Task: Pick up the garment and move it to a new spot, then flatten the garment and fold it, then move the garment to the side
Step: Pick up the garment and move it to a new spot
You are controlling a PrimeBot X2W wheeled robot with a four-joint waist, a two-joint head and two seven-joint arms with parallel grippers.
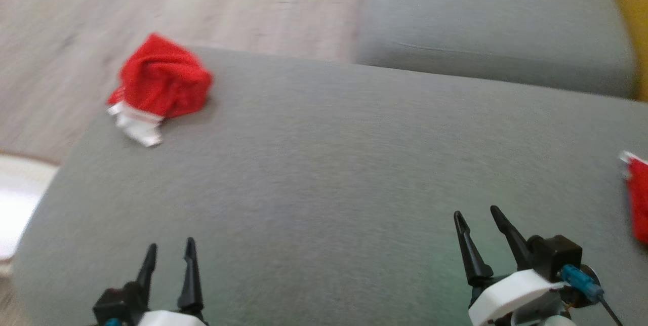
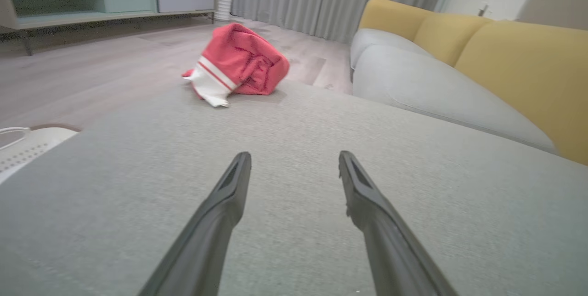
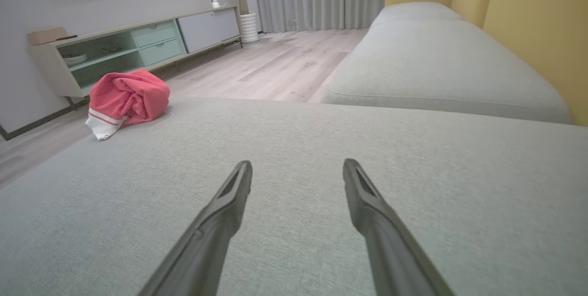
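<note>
Here, the grey fabric sofa cushion [image 1: 324,174] carries the garment [image 1: 159,85], a crumpled red jersey with white, red-striped trim, at its far left corner. Soft, light and limp, it is likely best pinched at a raised upper fold. The left pincer [image 1: 170,245] and the right pincer [image 1: 476,211] hover released by the near edge.

Left gripper [image 1: 171,246] sits low, its two dark fingers [image 1: 191,278] spread apart, holding nothing. Right gripper [image 1: 477,212] likewise spread and empty, tilted slightly leftward, white wrist [image 1: 511,293] behind it.
</note>
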